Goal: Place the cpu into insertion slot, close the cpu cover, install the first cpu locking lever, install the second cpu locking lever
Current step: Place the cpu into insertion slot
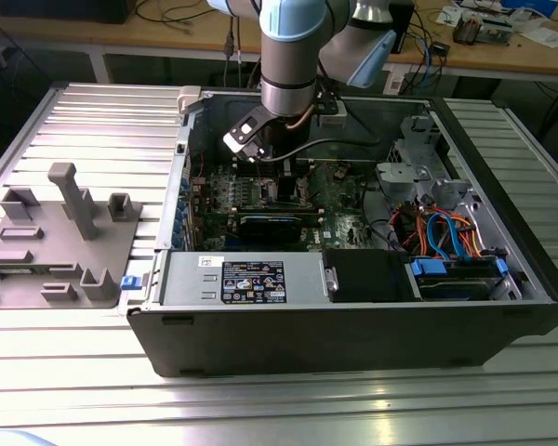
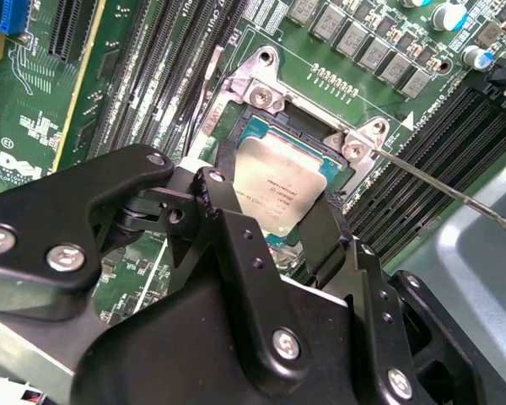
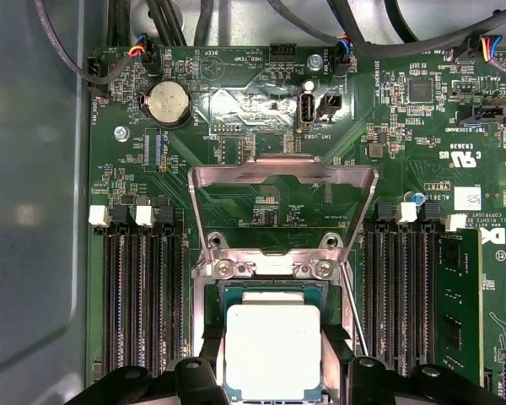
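Black tower case [image 1: 353, 325] is lying on its side with the panel off, which is giving the arm [image 1: 288, 56] a straight drop onto the green motherboard [image 3: 261, 126]. It's reaching right down inside.

The cpu cover [image 3: 282, 173] is standing flipped up on its hinge, so nothing is sitting over the insertion slot [image 3: 270, 289]. One locking lever [image 2: 455, 190], the thin wire one, is swung out to the side too, which I'm guessing is what's letting the cover stay up.

In both wrist views the gripper [image 3: 274, 371] is hanging directly over the slot. Its black fingers [image 3: 336, 354] are pinching the cpu [image 2: 278, 181] by two opposite edges, silver top facing up. That's keeping the chip flat and square to the slot, I think. The chip is sitting right at the slot, inside the metal rim. I'm not able to tell if it's fully seated or just hovering a hair above.

As for writing: a black-and-white sticker [image 1: 253, 279] is showing on the grey power supply [image 1: 195, 279], white lettering is running all over the board, and small print is sitting on the chip's lid.
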